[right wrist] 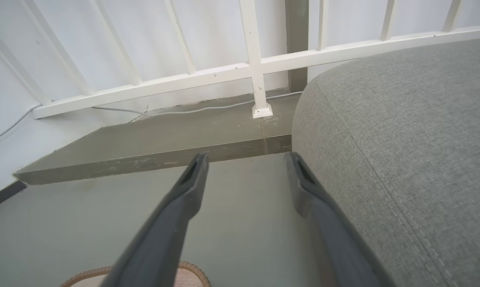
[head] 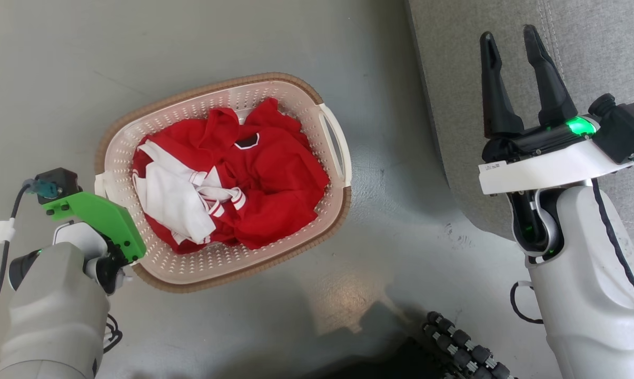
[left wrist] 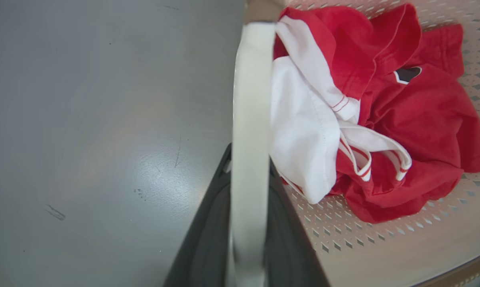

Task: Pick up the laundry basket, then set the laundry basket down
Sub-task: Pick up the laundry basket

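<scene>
The laundry basket [head: 219, 259], cream perforated plastic with a brown woven rim, stands on the grey floor, holding red and white clothes [head: 267, 173]. My left gripper [left wrist: 248, 159] sits at the basket's left short side, its dark fingers closed on either side of the white loop handle [left wrist: 250, 99]; in the head view a green bracket [head: 103, 216] hides those fingers. My right gripper [head: 508, 32] hovers open and empty to the right of the basket, over the sofa's edge, well apart from the right handle [head: 339, 142]. The basket's rim [right wrist: 192, 269] peeks in under the right gripper [right wrist: 246, 156].
A grey fabric sofa [head: 506, 79] fills the right side, close to the right arm. Beyond it are a raised step [right wrist: 164, 139], a white railing [right wrist: 256, 67] and a wall. Part of my dark base [head: 464, 342] shows at the bottom. Bare floor [head: 48, 79] lies left of the basket.
</scene>
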`<state>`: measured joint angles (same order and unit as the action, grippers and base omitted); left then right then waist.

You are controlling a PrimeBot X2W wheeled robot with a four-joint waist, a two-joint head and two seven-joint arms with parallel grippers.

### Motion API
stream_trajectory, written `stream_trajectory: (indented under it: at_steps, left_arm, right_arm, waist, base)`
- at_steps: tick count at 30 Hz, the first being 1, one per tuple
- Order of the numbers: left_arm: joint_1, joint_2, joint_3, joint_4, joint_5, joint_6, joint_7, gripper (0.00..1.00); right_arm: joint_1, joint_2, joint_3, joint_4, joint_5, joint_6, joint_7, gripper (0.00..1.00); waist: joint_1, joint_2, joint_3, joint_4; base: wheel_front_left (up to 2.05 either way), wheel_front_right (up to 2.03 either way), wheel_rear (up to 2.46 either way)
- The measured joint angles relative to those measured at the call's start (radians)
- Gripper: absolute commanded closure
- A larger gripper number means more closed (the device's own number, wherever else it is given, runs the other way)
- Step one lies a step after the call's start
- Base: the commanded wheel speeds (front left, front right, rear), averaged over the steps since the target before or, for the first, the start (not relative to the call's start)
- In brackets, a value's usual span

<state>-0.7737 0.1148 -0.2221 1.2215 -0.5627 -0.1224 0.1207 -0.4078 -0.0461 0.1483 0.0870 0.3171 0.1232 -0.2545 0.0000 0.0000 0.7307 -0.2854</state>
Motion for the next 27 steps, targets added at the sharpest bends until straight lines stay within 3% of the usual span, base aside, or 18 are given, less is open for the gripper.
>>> stream_trajectory:
  at_steps: [2,3,4,18,27]
  left_arm:
    - [0.000,-0.002,0.000,0.001,-0.001,0.000,0.001,1.00]
    - [0.000,-0.002,0.000,0.001,-0.001,0.000,0.001,0.57]
    - [0.000,-0.002,0.000,0.001,-0.002,0.000,0.001,0.00]
    - [-0.003,-0.008,-0.005,0.017,-0.003,-0.001,-0.040,0.00]
    - [0.007,0.001,-0.030,-0.006,0.016,-0.001,-0.145,0.00]
  right_arm:
    - [0.000,0.000,0.000,0.002,0.000,0.000,0.000,0.00]
    - [0.000,0.000,0.000,0.003,0.000,0.000,0.000,0.00]
    - [0.000,0.000,0.000,0.004,0.000,0.000,0.000,0.00]
    - [0.000,0.000,-0.006,0.029,0.001,0.000,0.000,0.00]
    - [0.001,0.000,-0.009,0.058,0.001,0.000,0.000,0.00]
  waist:
    - [0.0000,0.0000,-0.001,-0.001]
    - [0.0000,0.0000,-0.001,-0.001]
    - [0.0000,0.0000,-0.002,-0.001]
    - [0.0000,0.0000,-0.043,0.010]
    - [0.0000,0.0000,-0.100,0.023]
  base:
    - [0.00,0.00,0.00]
    - [0.00,0.00,0.00]
    - [0.00,0.00,0.00]
    - [0.00,0.00,0.00]
    - [0.00,0.00,0.00]
